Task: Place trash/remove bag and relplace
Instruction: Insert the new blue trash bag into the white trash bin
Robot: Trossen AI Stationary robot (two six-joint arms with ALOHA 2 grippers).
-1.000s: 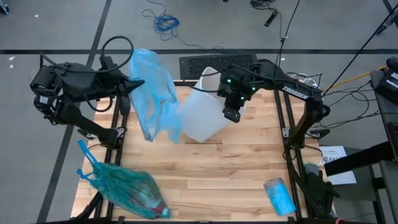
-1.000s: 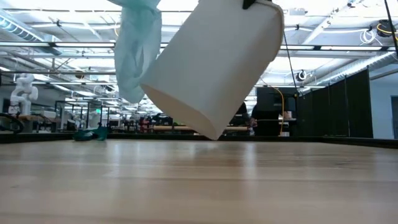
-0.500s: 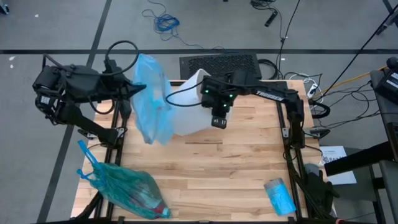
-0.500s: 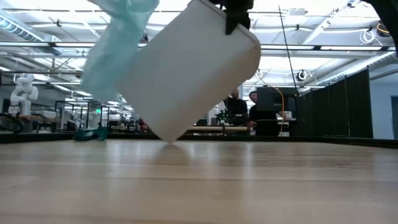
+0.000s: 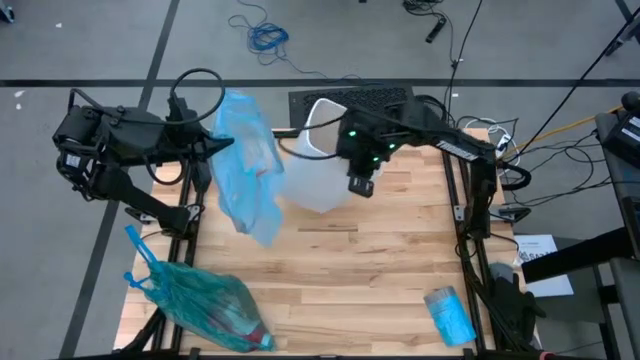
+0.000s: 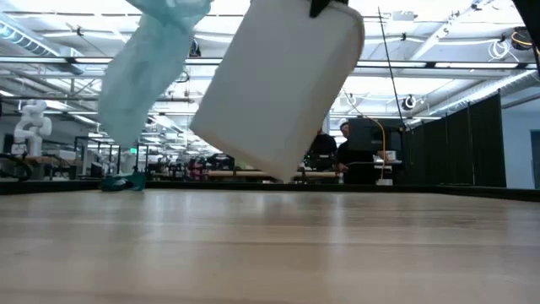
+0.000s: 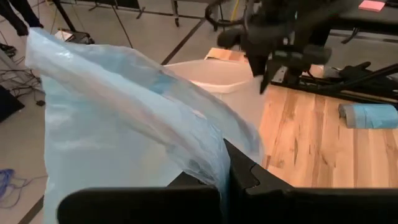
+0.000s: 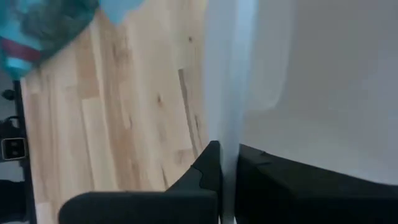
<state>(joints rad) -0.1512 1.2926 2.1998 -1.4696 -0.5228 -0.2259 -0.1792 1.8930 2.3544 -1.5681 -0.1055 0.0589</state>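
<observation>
The right gripper (image 5: 361, 186) is clamped on the rim of the white bin (image 5: 318, 168), holding it tilted above the table (image 5: 380, 270). Just left of the bin, the left gripper (image 5: 218, 141) pinches an empty blue bag (image 5: 247, 170) that hangs down. The tied green bag of trash (image 5: 205, 308) lies on the table's near left corner, well apart from the bin

High overhead, low table-level; both share table (image 5: 380, 260), bin (image 6: 278, 84).

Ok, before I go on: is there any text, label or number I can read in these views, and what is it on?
None can be read.
White sheet on the floor right of the table: dark print, too small to read.
Full tied bag: something red shows through, no lettering legible.
White bin, empty blue bag, blue roll: no markings visible.
</observation>
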